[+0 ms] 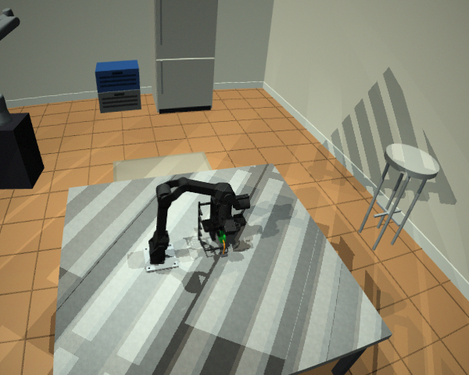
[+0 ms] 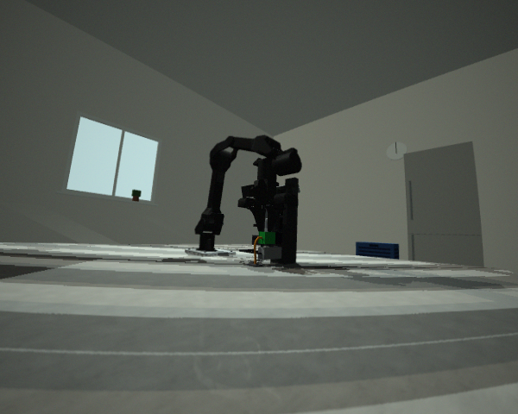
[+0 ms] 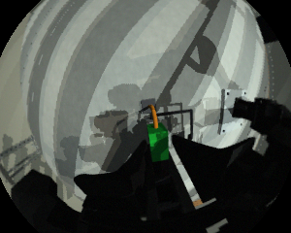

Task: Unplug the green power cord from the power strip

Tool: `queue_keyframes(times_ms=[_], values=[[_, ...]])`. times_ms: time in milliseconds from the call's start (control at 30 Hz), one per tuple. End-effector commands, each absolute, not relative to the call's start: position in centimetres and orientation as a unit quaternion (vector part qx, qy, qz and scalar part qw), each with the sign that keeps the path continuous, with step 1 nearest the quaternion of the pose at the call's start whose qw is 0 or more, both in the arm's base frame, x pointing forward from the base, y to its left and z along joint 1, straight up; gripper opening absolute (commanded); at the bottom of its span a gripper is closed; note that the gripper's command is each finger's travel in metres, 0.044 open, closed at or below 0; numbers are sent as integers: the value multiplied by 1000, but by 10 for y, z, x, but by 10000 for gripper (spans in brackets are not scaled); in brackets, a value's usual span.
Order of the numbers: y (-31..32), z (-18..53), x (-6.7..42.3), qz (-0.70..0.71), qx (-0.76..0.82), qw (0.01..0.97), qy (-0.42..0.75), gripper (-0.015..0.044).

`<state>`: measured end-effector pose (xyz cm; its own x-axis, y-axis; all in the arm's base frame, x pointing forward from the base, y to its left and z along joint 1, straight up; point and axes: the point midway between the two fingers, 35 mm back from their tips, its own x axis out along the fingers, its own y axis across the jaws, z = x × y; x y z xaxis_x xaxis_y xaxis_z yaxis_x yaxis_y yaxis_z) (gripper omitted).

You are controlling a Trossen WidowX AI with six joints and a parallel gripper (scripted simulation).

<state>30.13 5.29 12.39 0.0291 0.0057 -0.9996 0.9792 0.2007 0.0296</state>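
Note:
The green plug sits low against the upright black power strip; how deep its prongs are is hidden. Its orange cord bends down to a small dark piece on the table. My gripper points down over the plug. Its fingers stand partly open, one on each side of the plug in the wrist view, with narrow gaps between. Contact with the plug is not visible. The arm hides much of the strip in the top view.
A thin black wire frame stands beside the strip, on the side toward the arm's white base plate. A grey block is just below the plug. All stand on the striped table.

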Motion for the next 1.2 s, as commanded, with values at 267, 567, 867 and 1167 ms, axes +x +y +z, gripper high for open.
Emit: queue_keyframes(times_ms=[267,567,867,1167], values=[[55,113,301,-441,456,555,539,160],[55,114,302,-438,456,555,540,42],[54,114,302,-438,456,555,540,0],[41,114,306,-439,456,556,540,0]])
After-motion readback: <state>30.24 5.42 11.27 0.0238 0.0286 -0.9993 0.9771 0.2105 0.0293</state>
